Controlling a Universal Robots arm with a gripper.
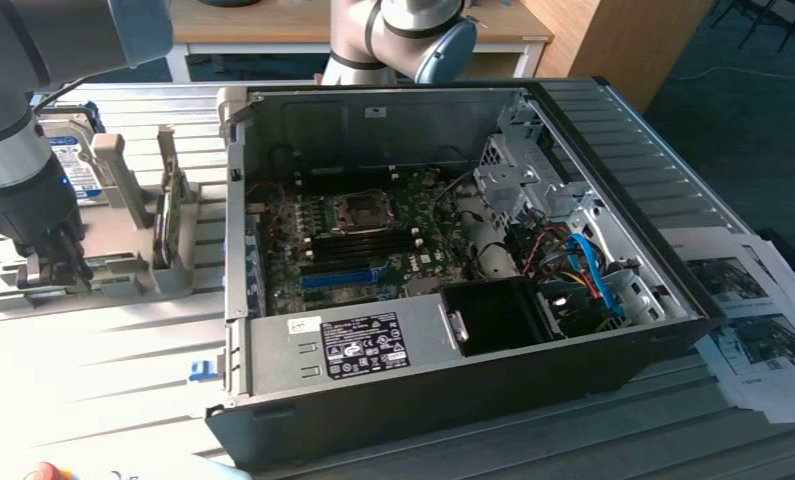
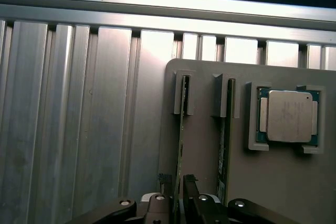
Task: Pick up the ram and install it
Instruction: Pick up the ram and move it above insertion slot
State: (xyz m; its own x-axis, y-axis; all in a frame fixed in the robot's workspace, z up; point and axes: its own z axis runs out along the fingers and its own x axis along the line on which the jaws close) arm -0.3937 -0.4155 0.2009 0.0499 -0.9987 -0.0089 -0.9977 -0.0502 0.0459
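Observation:
Two ram sticks stand on edge in slots of a grey holder (image 2: 205,150). The ram (image 2: 180,145) nearer the holder's edge runs straight down between my fingertips. My gripper (image 2: 178,195) is open, with one dark finger (image 2: 166,182) on each side of that stick and only narrow gaps. The second ram stick (image 2: 224,145) stands parallel beside it. In the exterior view my gripper (image 1: 53,270) is low over the holder (image 1: 130,268), at the exterior view's left of the open computer case (image 1: 437,250). Black memory slots (image 1: 364,240) lie on the motherboard inside the case.
A square silver processor (image 2: 289,115) sits in its own pocket on the holder. A hard drive (image 1: 74,150) stands behind the holder. A ribbed aluminium table (image 2: 79,108) lies below. Papers (image 1: 757,320) lie at the exterior view's right of the case.

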